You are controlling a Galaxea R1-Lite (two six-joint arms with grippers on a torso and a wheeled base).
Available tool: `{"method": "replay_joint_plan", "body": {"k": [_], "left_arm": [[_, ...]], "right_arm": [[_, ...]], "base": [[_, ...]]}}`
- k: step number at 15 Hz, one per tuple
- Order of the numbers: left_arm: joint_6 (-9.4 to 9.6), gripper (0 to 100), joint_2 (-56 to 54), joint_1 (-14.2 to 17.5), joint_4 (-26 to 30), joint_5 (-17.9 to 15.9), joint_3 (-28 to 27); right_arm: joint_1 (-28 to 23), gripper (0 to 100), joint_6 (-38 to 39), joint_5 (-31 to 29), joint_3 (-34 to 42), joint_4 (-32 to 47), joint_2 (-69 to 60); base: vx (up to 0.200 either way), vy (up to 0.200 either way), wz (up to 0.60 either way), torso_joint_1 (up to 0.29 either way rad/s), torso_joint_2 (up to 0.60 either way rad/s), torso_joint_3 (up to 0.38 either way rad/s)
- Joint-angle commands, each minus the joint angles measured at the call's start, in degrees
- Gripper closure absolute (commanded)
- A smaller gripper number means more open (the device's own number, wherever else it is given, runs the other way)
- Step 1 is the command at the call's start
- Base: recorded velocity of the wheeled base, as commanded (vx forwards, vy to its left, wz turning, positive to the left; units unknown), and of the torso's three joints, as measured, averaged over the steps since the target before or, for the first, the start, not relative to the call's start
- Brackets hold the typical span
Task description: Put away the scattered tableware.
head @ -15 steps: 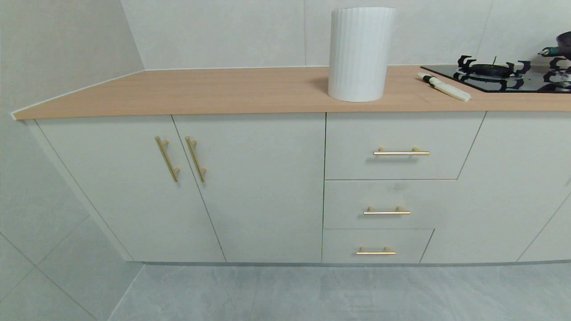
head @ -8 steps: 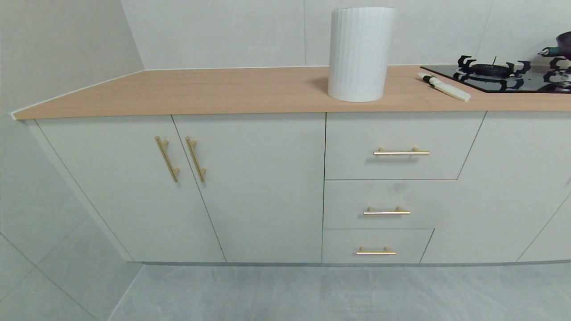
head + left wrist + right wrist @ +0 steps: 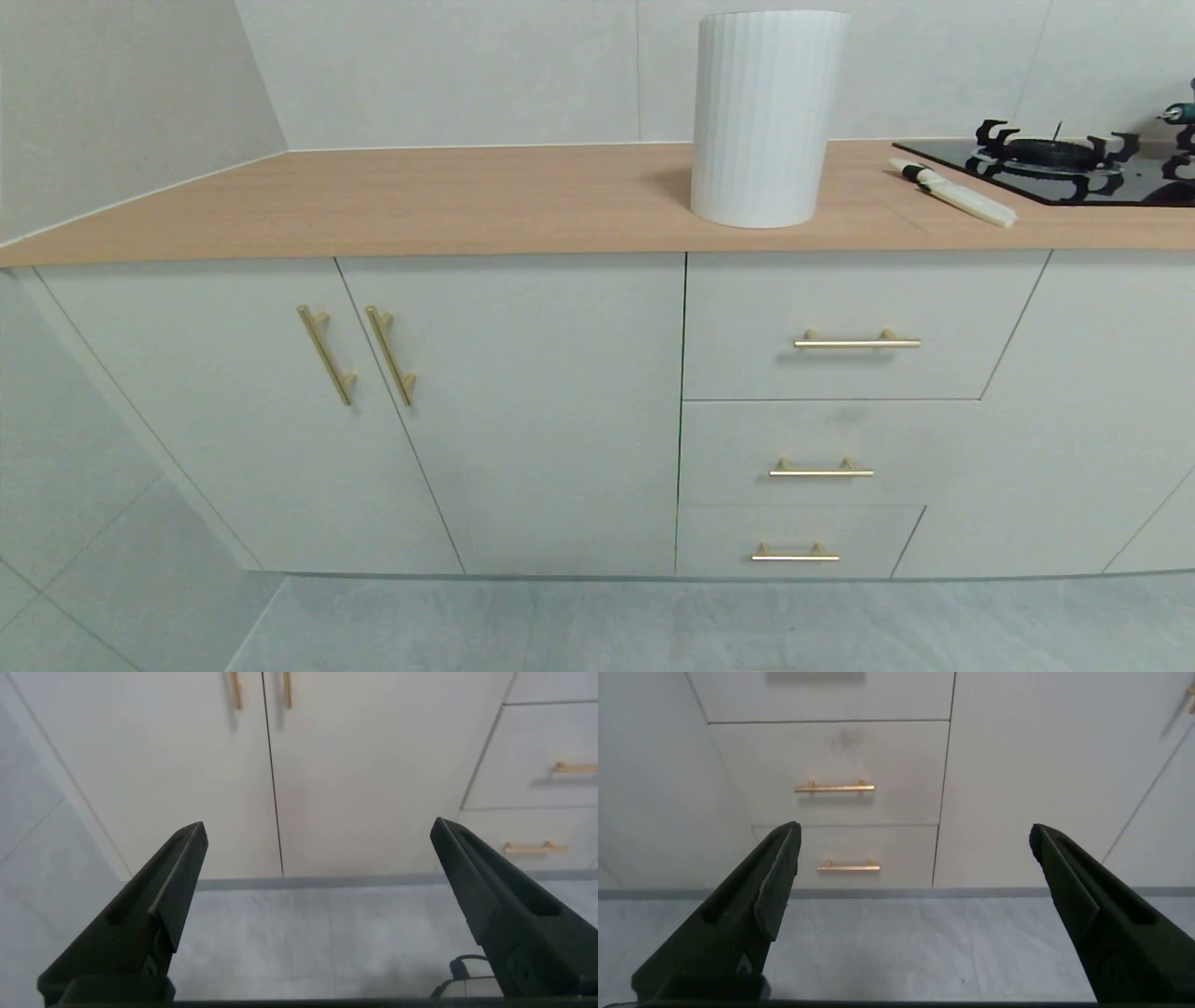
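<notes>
A tall white ribbed holder (image 3: pixel 767 117) stands on the wooden countertop (image 3: pixel 420 196), above the drawer stack. To its right a pale knife with a dark band (image 3: pixel 952 190) lies flat on the counter, next to the hob. My left gripper (image 3: pixel 318 849) hangs open low in front of the double cabinet doors (image 3: pixel 271 765), with nothing between its fingers. My right gripper (image 3: pixel 915 849) is also open and empty, held low before the lower drawers (image 3: pixel 831 775).
A black gas hob (image 3: pixel 1064 163) with pan supports occupies the counter's right end. Two cabinet doors with gold handles (image 3: pixel 359 355) are at left; three drawers with gold handles (image 3: pixel 856 343) are at centre right. Grey tiled floor (image 3: pixel 597 625) lies below, a tiled wall at left.
The head view has shifted: the counter and cabinets sit lower and slightly larger in the picture, so the camera moved. Nothing on the counter has moved.
</notes>
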Motion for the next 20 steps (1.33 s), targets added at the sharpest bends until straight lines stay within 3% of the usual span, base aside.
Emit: {"method": "replay_joint_plan", "body": {"k": [1,15,20], "left_arm": [[-0.02,0,0.0,0.0,0.0,0.0,0.0],[-0.02,0,0.0,0.0,0.0,0.0,0.0],[-0.11,0,0.0,0.0,0.0,0.0,0.0]], "right_arm": [[0.0,0,-0.1,0.0,0.0,0.0,0.1],[0.0,0,-0.1,0.2,0.0,0.0,0.1],[0.0,0,-0.1,0.2,0.0,0.0,0.1]], "base": [[0.200,0.000,0.00,0.007,0.01,0.002],[0.200,0.000,0.00,0.002,0.00,0.003],[0.000,0.000,-0.24,-0.003,0.00,0.002]]}}
